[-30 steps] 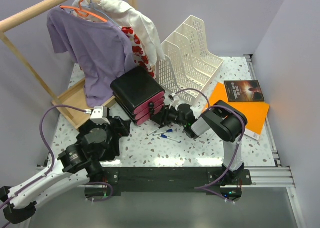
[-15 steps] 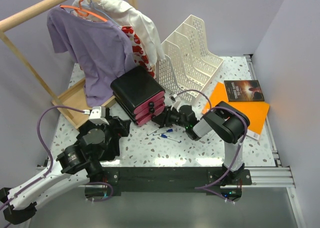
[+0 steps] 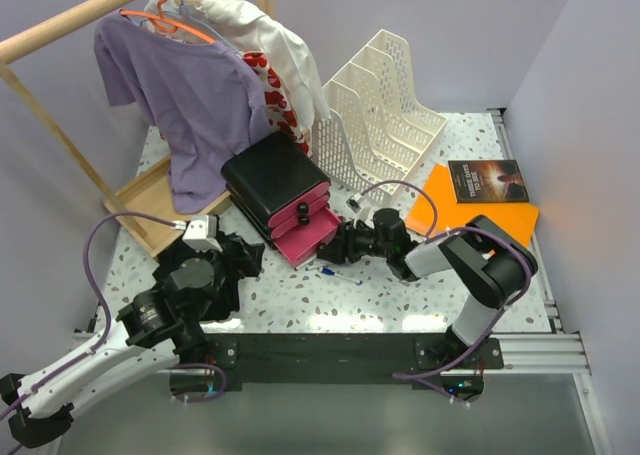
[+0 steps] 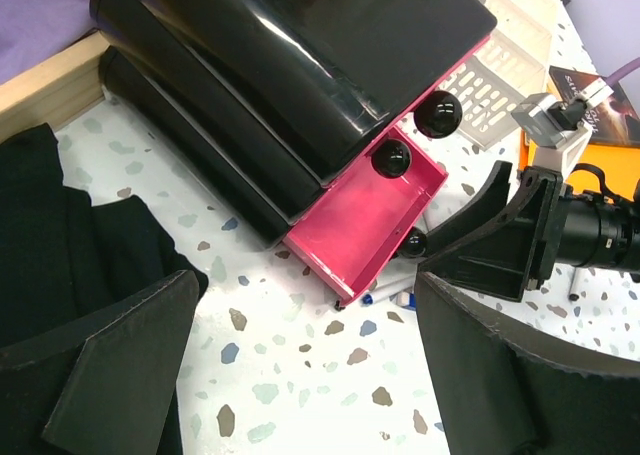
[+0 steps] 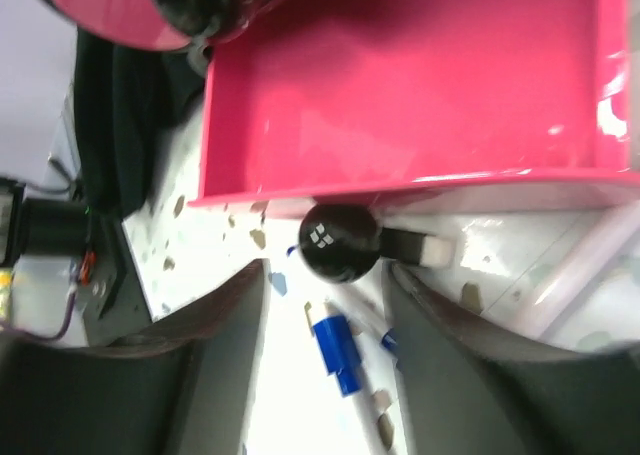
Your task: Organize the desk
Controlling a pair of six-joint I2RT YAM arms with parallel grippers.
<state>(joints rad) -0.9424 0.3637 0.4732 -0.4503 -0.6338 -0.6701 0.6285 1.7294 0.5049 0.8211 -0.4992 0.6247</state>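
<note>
We have the pink drawer (image 3: 312,237) open, both jaws parted, the right around its knob (image 5: 340,241); pens (image 5: 335,353) lie unstowed.

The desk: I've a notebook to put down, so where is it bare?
Bare: the front strip of the desk between the pens and the black frame edge, and the back right corner between the file rack and the orange folder. Crowded: the middle, around the open pink drawer and right gripper.
</note>
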